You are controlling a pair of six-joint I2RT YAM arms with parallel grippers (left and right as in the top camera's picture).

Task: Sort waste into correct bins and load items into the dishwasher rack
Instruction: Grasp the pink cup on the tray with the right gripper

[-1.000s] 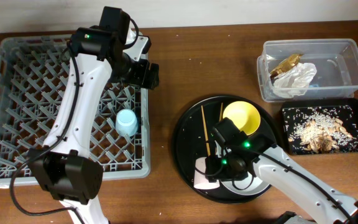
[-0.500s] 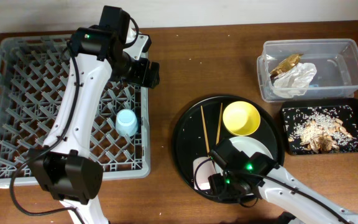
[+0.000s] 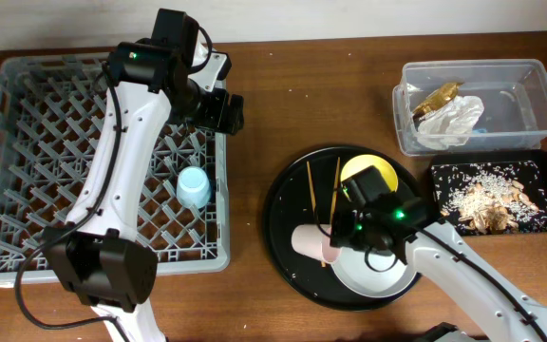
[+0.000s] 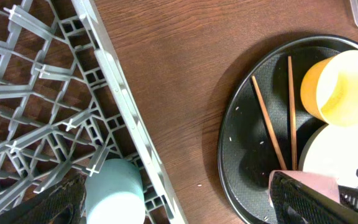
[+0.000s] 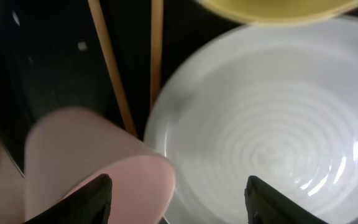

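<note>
The right claw [image 5: 180, 200] hangs spread wide over the plate [image 3: 368, 277], near the table's front edge. One finger [image 5: 89, 199] seems to touch the pink cup [image 3: 311, 243], though nothing is gripped. The cup lies on its side, long axis along that edge. The left claw [image 3: 220, 114] gapes empty above the rack's [image 3: 93, 261] right rim.

Brown tabletop [image 3: 254, 104] with fine wood grain, filling almost the whole overhead view. Along its far edge, a narrow pale strip [image 3: 397, 14], wall or floor impossible to tell. Close up in the left wrist view, darker streaks along the grain. Soft, even light; shadows faint and blurred.
</note>
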